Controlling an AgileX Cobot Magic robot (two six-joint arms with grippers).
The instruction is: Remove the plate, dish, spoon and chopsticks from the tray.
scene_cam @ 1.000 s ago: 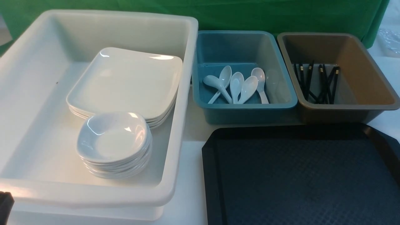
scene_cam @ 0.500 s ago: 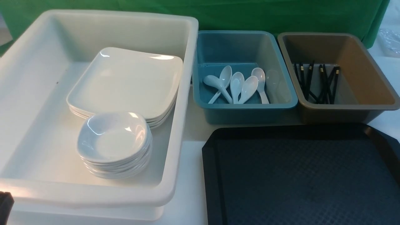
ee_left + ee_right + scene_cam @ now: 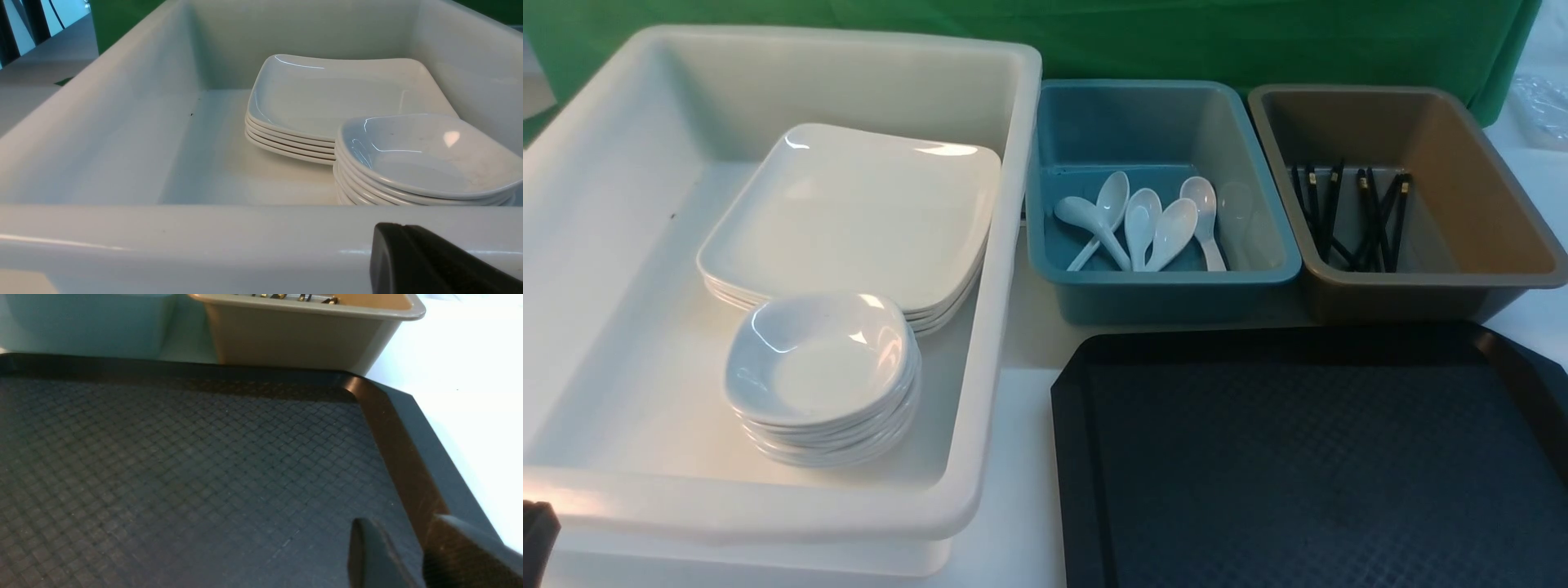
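Note:
The black tray [image 3: 1307, 457] lies at the front right with nothing on it; it fills the right wrist view [image 3: 184, 457]. A stack of large white plates [image 3: 849, 212] and a stack of small dishes [image 3: 817, 359] stand in the white bin [image 3: 768, 506]. Several white spoons [image 3: 1152, 224] lie in the teal bin [image 3: 1176, 294]. Several black chopsticks [image 3: 1356, 216] lie in the brown bin [image 3: 1421, 294]. My left gripper [image 3: 403, 227] is shut and empty, just outside the white bin's near wall [image 3: 204, 241]. My right gripper [image 3: 402, 539] is open and empty over the tray's corner.
The plates [image 3: 335, 94] and dishes [image 3: 425, 155] also show in the left wrist view. A green cloth [image 3: 1176, 41] hangs behind the bins. White table [image 3: 1021, 457] shows between the white bin and the tray. The left gripper's tip [image 3: 538, 527] shows at the front left.

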